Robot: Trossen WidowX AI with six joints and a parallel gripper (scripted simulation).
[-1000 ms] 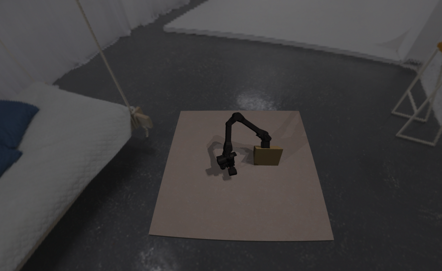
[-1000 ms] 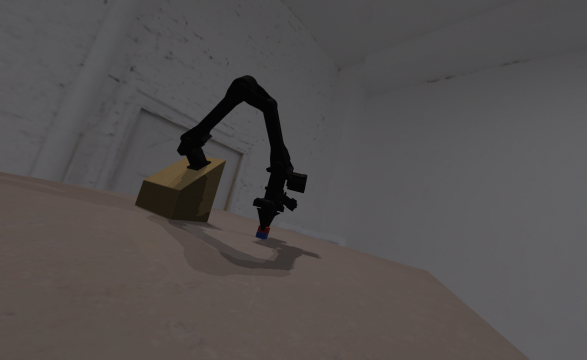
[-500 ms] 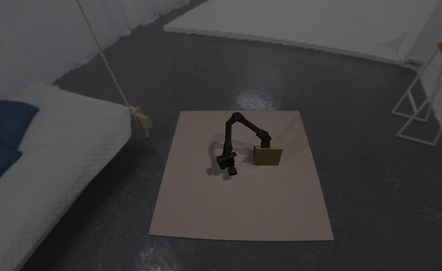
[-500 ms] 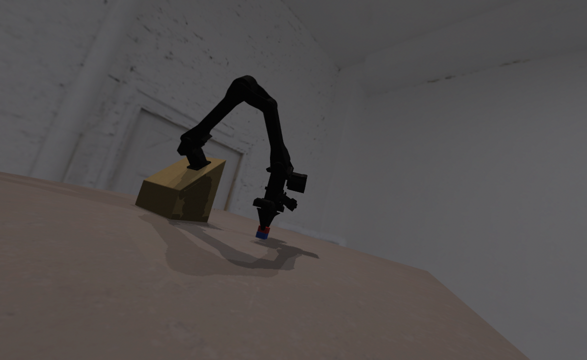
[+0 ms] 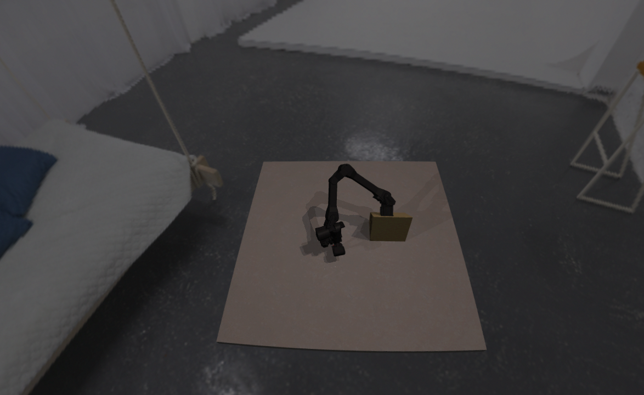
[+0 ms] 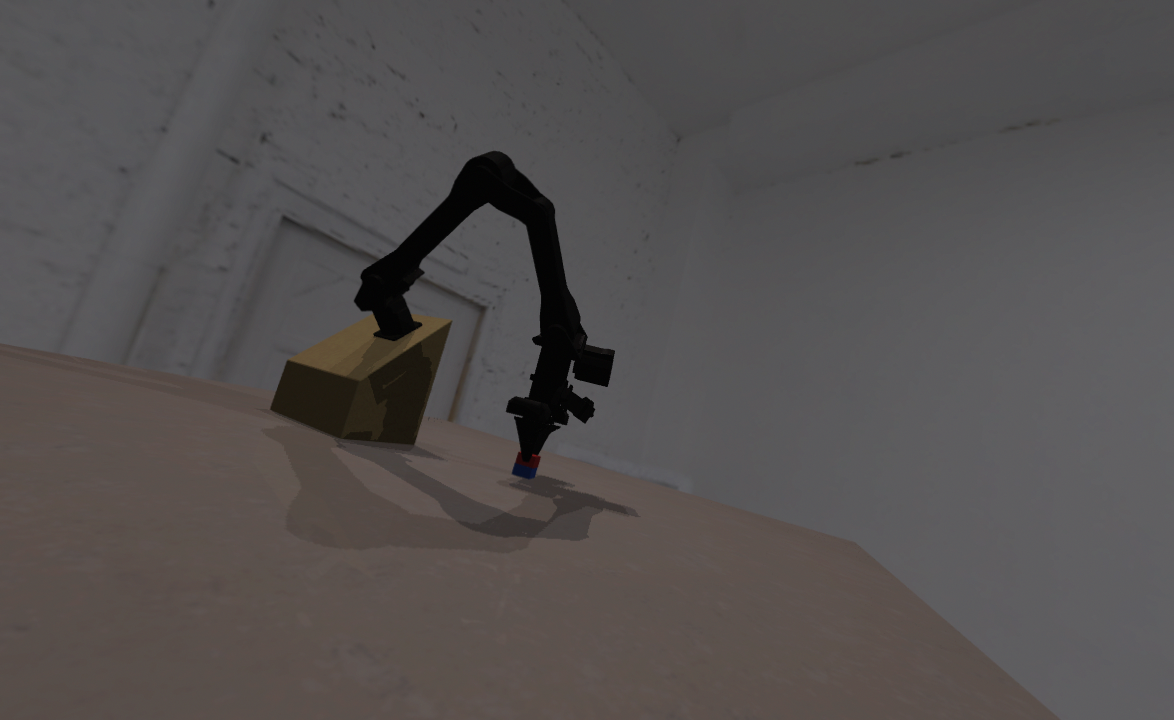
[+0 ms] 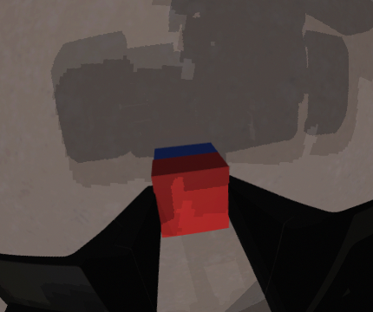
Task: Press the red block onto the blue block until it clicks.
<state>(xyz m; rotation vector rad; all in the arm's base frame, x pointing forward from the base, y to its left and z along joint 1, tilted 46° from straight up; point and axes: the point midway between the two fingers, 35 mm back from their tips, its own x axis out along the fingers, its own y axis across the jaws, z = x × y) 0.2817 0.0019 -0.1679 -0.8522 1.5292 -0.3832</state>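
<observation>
The red block (image 6: 534, 459) (image 7: 195, 199) sits directly on top of the blue block (image 6: 524, 470) (image 7: 184, 151), with their sides roughly in line and no gap visible between them. My gripper (image 6: 527, 455) (image 7: 189, 190) points down and is shut on the red block, one finger against each side. Only a strip of the blue block shows past the red one in the wrist view. The blue block's underside is at or just above the table top; I cannot tell which. In the top view the arm hides both blocks.
The arm stands on a yellow wedge-shaped base block (image 5: 389, 229) (image 6: 313, 394) on the pinkish table top (image 5: 354, 309) (image 6: 573, 626). Shadows of the arm fall around the blocks. A bed (image 5: 93, 196) and a stool (image 5: 604, 156) stand off the table.
</observation>
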